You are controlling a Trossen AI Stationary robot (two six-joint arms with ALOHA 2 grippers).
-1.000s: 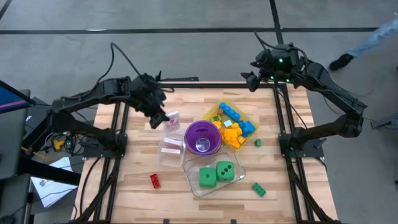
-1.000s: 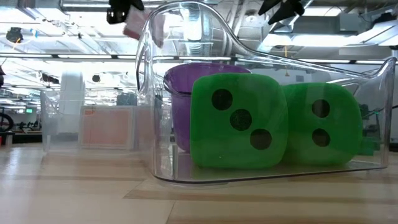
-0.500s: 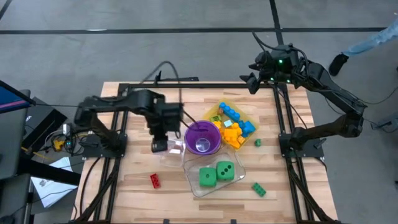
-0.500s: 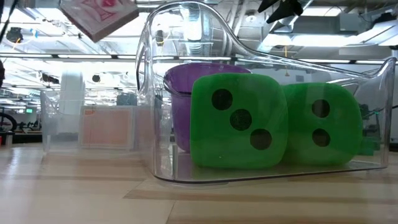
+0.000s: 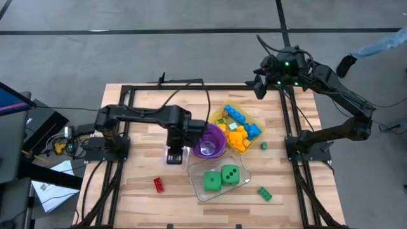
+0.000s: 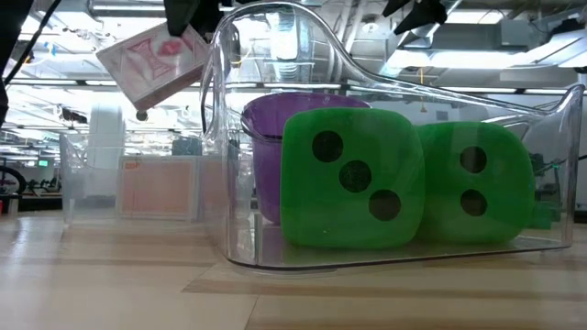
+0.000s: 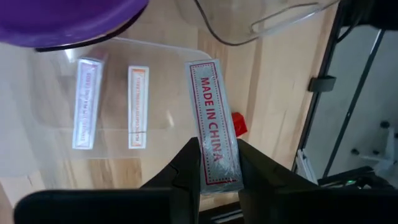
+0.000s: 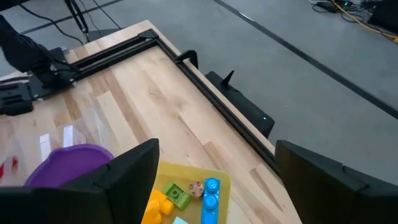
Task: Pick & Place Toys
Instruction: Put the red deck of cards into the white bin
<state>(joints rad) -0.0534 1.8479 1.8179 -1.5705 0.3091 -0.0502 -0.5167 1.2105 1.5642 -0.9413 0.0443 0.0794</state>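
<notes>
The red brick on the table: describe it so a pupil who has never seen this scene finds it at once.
Start at the clear tub holding two green dice, near the table's front edge. Look toward the left arm's side: the red brick lies alone on bare wood, the only red piece there.

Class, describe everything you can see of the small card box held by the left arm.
The card box is a slim, shiny pack with a pink and white patterned face and a narrow edge printed MADE IN CHINA in red. The left gripper is shut on it, a dark finger on each broad side. It hangs tilted in the air above the small clear box beside the purple bowl, where two similar packs lie.
</notes>
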